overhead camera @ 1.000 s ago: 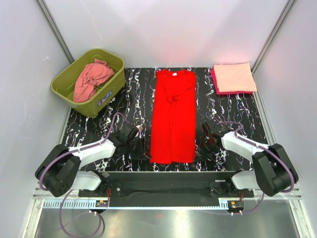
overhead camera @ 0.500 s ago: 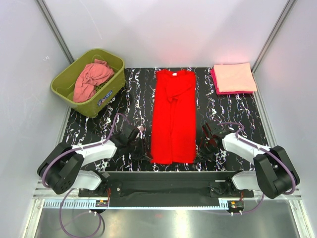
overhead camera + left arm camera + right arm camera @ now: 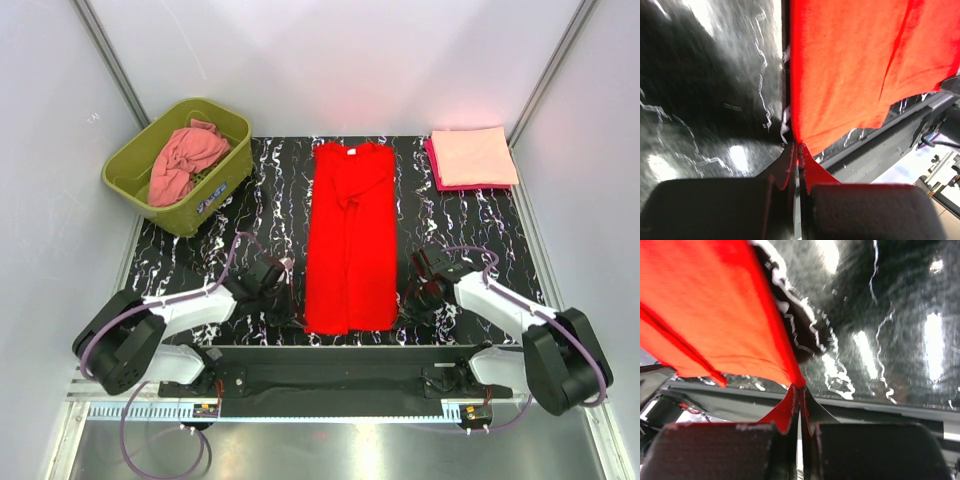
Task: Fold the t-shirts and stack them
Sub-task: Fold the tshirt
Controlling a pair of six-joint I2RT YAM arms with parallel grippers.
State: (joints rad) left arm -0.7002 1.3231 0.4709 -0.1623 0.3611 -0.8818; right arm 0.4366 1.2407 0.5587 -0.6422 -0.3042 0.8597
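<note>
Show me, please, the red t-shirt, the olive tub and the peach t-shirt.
red t-shirt (image 3: pixel 350 240), top view, middle of its body.
olive tub (image 3: pixel 222 185), top view, outer side wall.
peach t-shirt (image 3: pixel 473 156), top view, folded top face.

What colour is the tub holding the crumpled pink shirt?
The tub is olive green. It shows best in the top external view.

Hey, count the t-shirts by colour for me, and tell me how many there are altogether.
Red t-shirt: 1
Salmon-pink t-shirt: 1
Peach t-shirt: 1
Magenta t-shirt: 1
Total: 4
</note>
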